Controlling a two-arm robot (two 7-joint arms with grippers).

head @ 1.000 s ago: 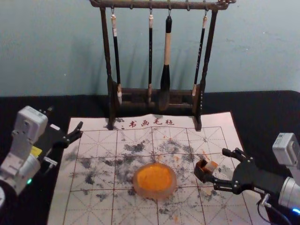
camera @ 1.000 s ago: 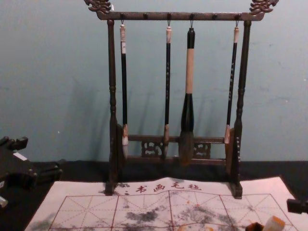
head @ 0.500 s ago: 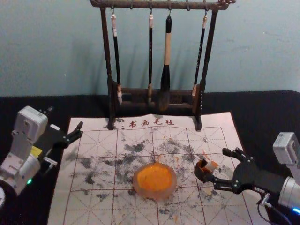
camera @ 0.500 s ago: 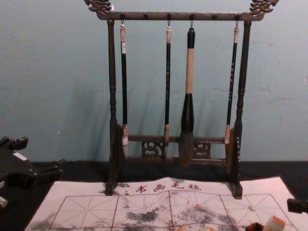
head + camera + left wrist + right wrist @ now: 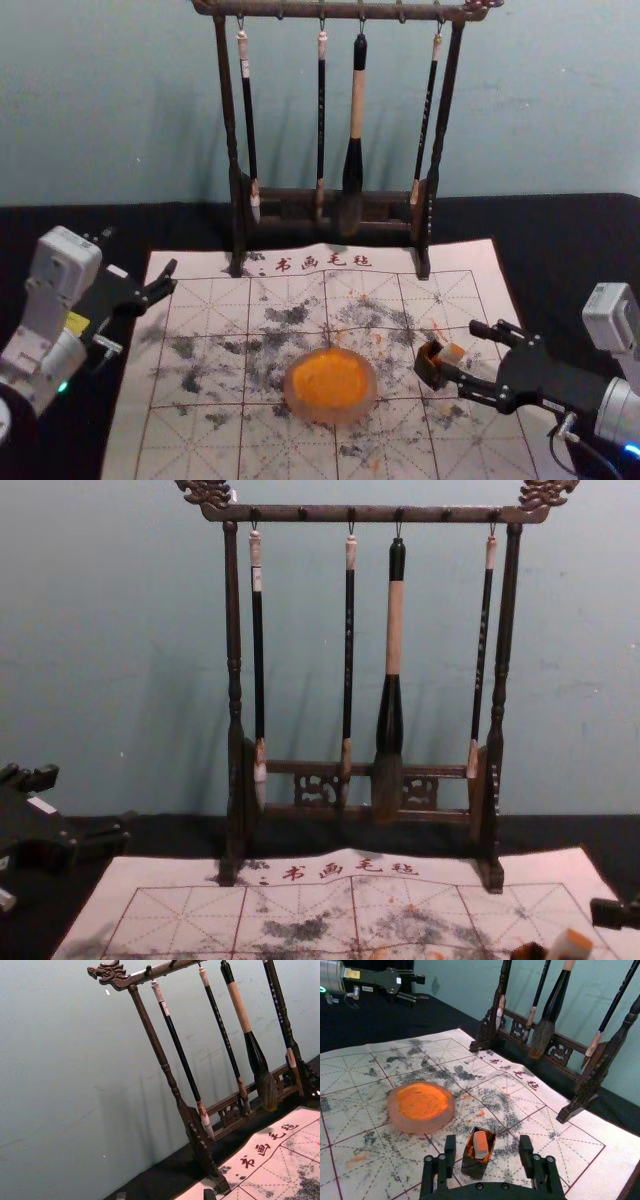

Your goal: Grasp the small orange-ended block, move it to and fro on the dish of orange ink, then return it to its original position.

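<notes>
Right hand (image 5: 461, 349) is noted in the head view reaching in from the right, unclenched, nothing gripped. Between and just beyond its fingertips, the block (image 5: 453, 354) is seated in the mouth of a small dark box (image 5: 424, 368), to the right of the ink dish (image 5: 294, 405), apart from it. The block's long axis is slanted up out of the box, toward the robot's right. The left hand (image 5: 140, 251) is parked at the left, fingers spread.

In the right wrist view, the right hand (image 5: 487, 1149) is seen with fingers set wide, one on each side of the box. The block's orange end is turned upward, its pale side exposed below.

In the chest view, the orange end is again found uppermost, the block tilted, not upright.

In the left wrist view, brushes (image 5: 180, 1050) are seen hung from the rack (image 5: 160, 1055).
</notes>
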